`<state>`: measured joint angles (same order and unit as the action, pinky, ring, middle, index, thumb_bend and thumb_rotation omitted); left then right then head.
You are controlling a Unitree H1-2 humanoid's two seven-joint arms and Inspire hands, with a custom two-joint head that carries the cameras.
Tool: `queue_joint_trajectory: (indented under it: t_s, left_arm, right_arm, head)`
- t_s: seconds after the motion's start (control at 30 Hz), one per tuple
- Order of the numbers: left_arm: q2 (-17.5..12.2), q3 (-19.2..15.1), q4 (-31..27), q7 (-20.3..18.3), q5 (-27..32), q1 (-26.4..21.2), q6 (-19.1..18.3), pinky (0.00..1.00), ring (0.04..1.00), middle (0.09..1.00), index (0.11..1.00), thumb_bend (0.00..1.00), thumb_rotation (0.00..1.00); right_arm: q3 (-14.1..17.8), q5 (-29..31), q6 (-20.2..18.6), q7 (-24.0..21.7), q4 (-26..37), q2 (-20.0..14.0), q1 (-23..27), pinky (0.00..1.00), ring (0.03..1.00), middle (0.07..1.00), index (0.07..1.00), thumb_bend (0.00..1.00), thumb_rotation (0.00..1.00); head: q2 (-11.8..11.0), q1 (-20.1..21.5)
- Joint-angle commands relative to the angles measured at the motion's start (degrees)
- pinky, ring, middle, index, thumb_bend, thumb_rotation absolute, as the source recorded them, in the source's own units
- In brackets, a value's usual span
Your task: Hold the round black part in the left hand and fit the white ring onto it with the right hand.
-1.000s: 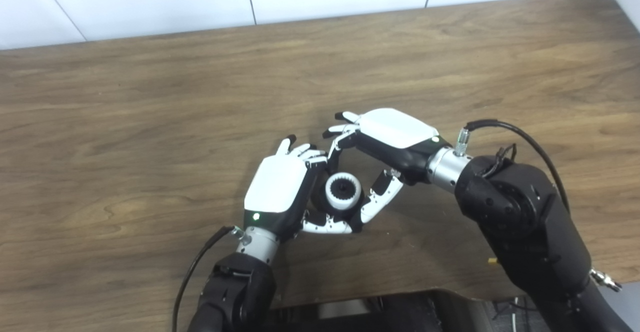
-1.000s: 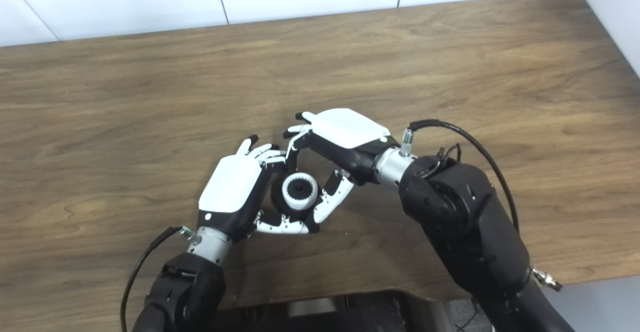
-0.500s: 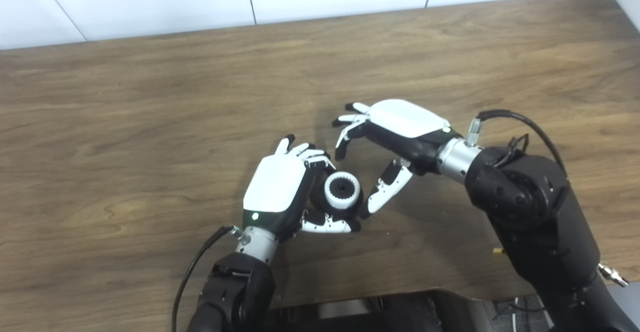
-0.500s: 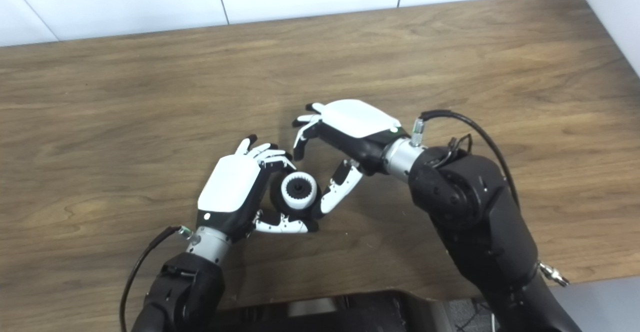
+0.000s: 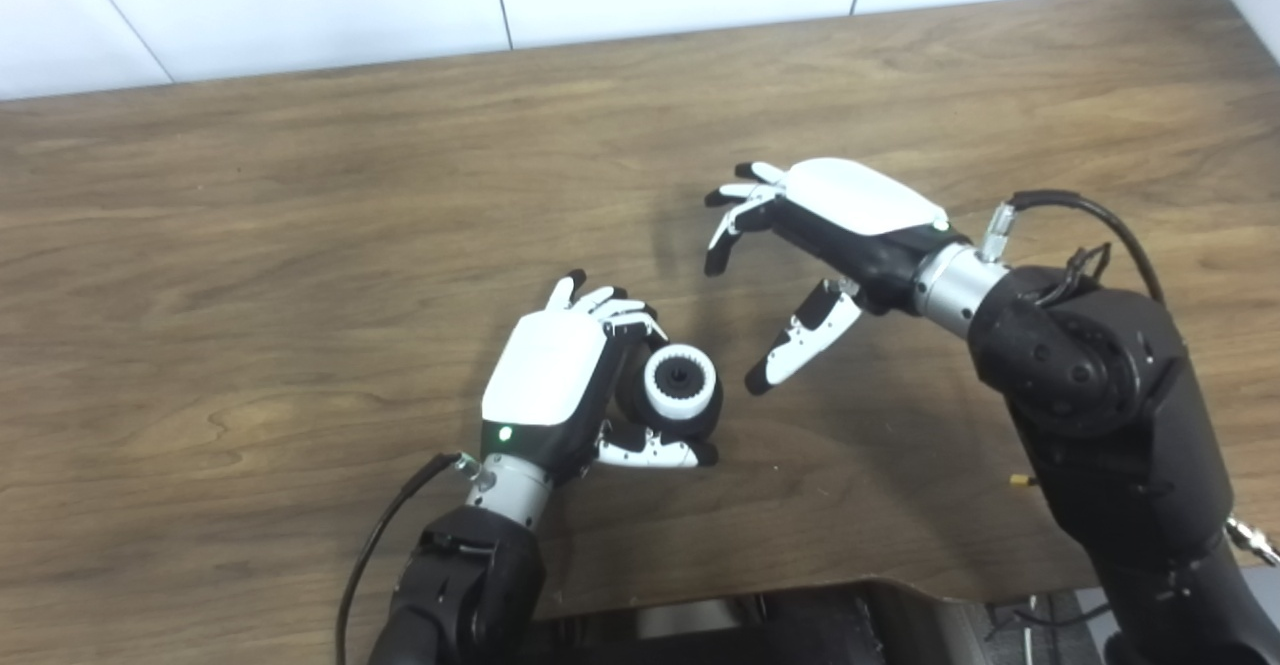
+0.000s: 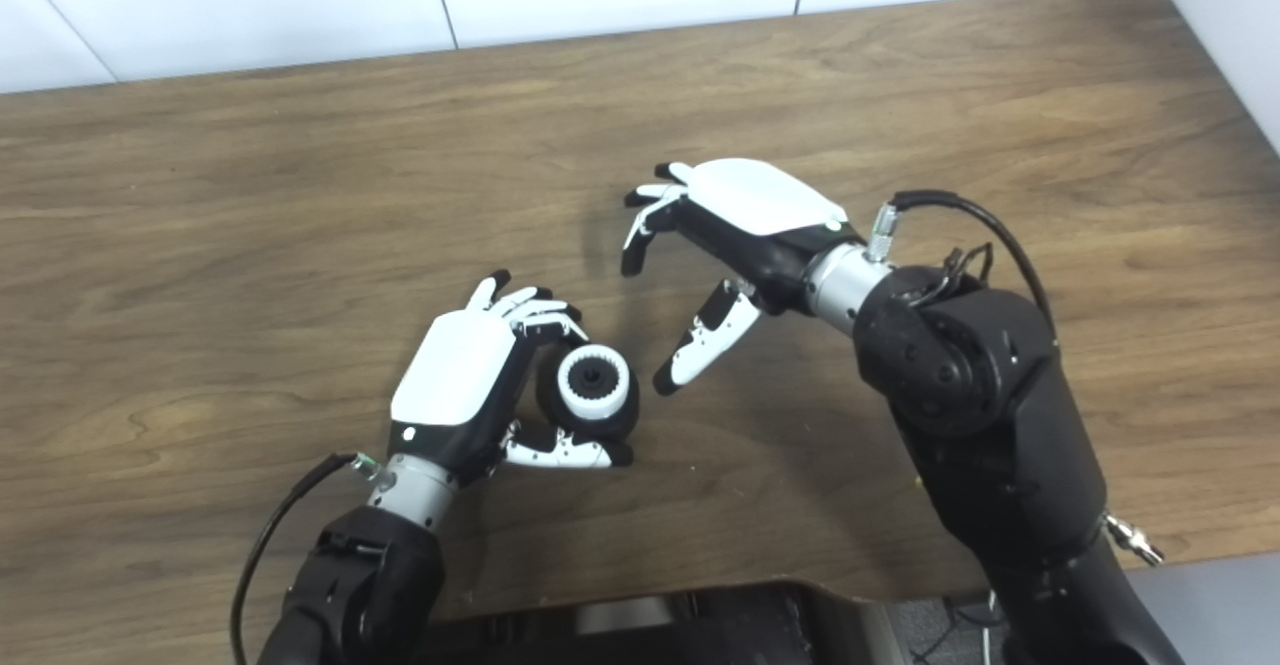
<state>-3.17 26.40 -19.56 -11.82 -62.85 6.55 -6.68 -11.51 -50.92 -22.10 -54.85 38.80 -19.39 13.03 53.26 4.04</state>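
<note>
Left robot hand curled around the round black part, fingers hooked over the top and thumb closed beneath, holding it just above the wooden counter. White ring already seated on the exposed face of that black part, toothed edge turned up and to the right, dark bore at its centre.

Right robot hand empty and spread wide, fingers arched downward, thumb stretched toward the part but clear of it, a strip of bare counter between thumb tip and ring. Hovering above the surface, its shadow cast below.

From the left eye view, more of the black body visible below and right of the ring, and the green light on the left wrist plain. From the right eye view, ring face more square-on, gap between right thumb and part a little clearer, and the white wall at the counter's right end broader.
</note>
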Motion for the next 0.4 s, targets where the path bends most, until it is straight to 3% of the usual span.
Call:
queue_joint_trajectory:
  t_s: [0.0, 0.37]
  left_arm:
    - [-0.1, -0.2, -0.5, 1.6, 0.1, -1.3, 1.1, 1.0, 0.871, 0.775, 0.484, 0.52, 0.06]
    - [-1.0, -1.5, -0.9, -0.3, 1.1, -1.4, 0.2, 1.0, 0.868, 0.769, 0.488, 0.52, 0.06]
  right_arm:
    - [1.4, 0.6, -0.3, 1.3, 1.7, -0.8, 2.1, 0.99, 1.0, 0.915, 0.651, 1.0, 0.27]
    - [4.0, 1.7, -2.6, 1.0, 2.2, -3.6, 3.0, 0.96, 1.0, 0.912, 0.676, 1.0, 0.27]
  head:
    - [-0.1, 0.1]
    - [-0.4, 0.5]
